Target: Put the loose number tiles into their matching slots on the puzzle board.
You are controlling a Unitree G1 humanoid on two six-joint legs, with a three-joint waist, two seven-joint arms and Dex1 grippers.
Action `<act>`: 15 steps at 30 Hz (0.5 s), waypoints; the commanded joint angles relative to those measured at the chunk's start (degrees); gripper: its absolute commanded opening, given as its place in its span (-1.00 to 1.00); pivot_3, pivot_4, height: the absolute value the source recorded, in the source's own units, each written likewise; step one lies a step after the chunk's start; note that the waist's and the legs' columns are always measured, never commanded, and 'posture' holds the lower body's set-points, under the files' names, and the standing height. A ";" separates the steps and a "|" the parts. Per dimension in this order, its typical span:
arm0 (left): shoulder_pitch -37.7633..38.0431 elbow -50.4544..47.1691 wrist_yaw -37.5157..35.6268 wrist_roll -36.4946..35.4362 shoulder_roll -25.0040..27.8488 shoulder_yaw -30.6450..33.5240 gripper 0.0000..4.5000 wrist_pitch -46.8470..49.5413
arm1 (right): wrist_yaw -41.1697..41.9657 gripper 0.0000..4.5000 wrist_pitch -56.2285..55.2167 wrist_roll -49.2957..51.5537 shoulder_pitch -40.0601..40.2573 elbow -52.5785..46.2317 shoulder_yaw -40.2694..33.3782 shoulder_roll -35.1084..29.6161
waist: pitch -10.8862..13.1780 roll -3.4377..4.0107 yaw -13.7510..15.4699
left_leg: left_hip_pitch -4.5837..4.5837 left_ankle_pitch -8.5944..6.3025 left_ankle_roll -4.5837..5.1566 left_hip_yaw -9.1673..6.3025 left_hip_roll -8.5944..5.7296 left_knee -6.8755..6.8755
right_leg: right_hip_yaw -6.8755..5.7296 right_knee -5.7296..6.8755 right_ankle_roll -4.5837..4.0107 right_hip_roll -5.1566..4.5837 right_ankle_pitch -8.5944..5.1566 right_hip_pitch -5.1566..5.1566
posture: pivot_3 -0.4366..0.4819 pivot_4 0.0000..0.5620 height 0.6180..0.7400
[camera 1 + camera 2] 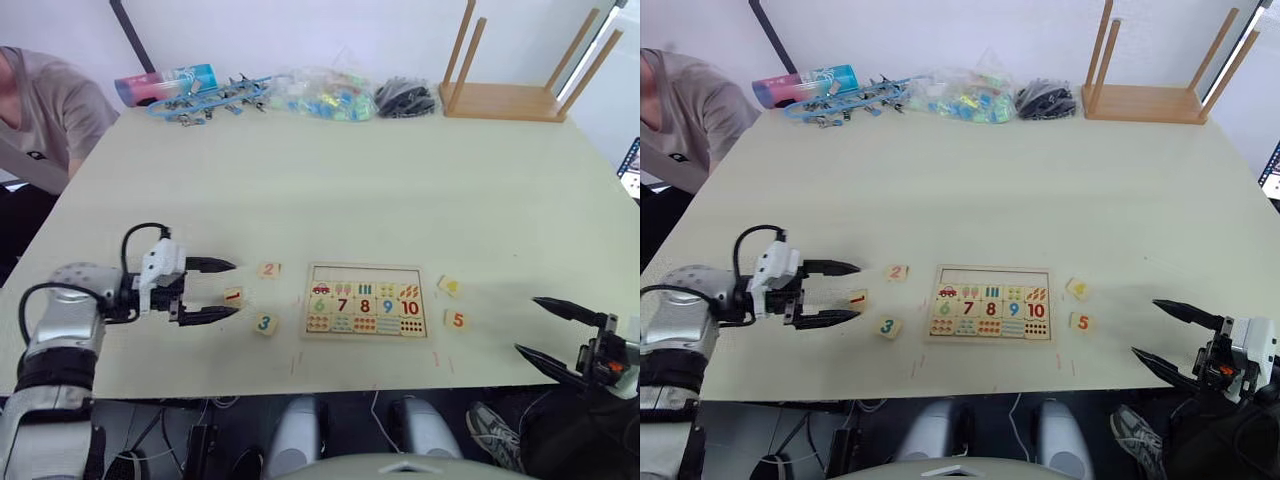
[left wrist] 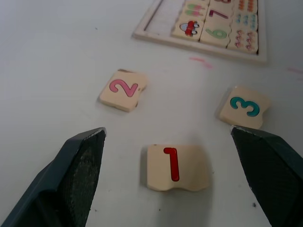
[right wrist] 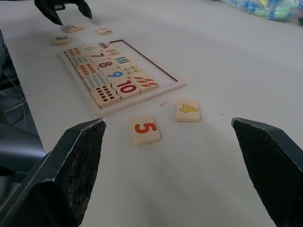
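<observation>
Pale wooden puzzle board (image 1: 364,300) lying flat near the table's (image 1: 330,190) front edge, top row of slots (image 1: 365,273) empty, lower rows filled with picture tiles and numbers 6 to 10. Loose tiles all outside the board: 2 (image 1: 268,269), 1 (image 1: 233,296) and 3 (image 1: 265,324) on its left; 4 (image 1: 449,287) and 5 (image 1: 457,320) on its right. Left hand (image 1: 232,289) released, fingers spread wide, tile 1 lying between the fingertips, untouched. Right hand (image 1: 528,325) released likewise, near the table's edge, apart from tile 5. Left wrist view confirms digits 1, 2 and 3 and a gap either side of tile 1. Right wrist view confirms 4 and 5 side by side, not touching. Upturned wooden stool (image 1: 510,95) and assorted clutter (image 1: 300,95) along the far edge.
</observation>
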 commanded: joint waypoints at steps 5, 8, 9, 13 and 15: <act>-5.25 8.60 -1.91 3.97 0.37 -3.94 1.00 -7.14 | 2.09 0.98 -0.51 1.42 -0.64 -1.17 -1.31 -1.04 | 0.00 0.00 0.18 | -0.02 0.00 0.00 0.00 0.00 0.03 | 0.00 0.00 0.01 0.01 0.00 0.00 | -0.05 -0.47 0.95; -5.47 9.84 -1.91 3.45 0.37 -4.82 1.00 -6.90 | 2.18 0.98 -0.95 1.39 -1.02 -1.09 -1.33 -0.76 | 0.00 0.00 0.21 | -0.02 0.00 0.00 0.00 0.01 0.06 | 0.00 0.02 0.01 0.01 0.00 0.00 | -0.05 -0.47 0.95; -5.39 10.02 -1.91 3.32 0.34 -5.01 1.00 -6.64 | 2.26 0.98 -1.12 1.34 -1.12 -1.07 -1.27 -0.68 | 0.00 0.00 0.21 | -0.01 0.00 0.00 0.00 0.01 0.06 | 0.00 0.02 0.01 0.01 0.00 0.00 | -0.05 -0.47 0.95; -4.05 9.90 -1.91 2.76 1.31 -7.13 1.00 -7.84 | 2.40 0.98 -1.37 1.43 -1.53 -1.24 -1.09 -0.38 | -0.01 0.02 0.21 | -0.01 0.00 0.00 -0.01 0.02 0.06 | 0.00 0.04 0.01 0.01 0.00 0.00 | -0.05 -0.47 0.95; -3.47 9.73 -1.91 1.44 1.58 -7.89 0.75 -7.51 | 2.58 1.00 -1.58 1.45 -1.74 -1.09 -1.00 -0.36 | -0.02 0.03 0.21 | 0.00 0.00 0.00 -0.01 0.03 0.07 | 0.00 0.04 0.00 0.00 0.00 0.00 | -0.05 -0.47 0.95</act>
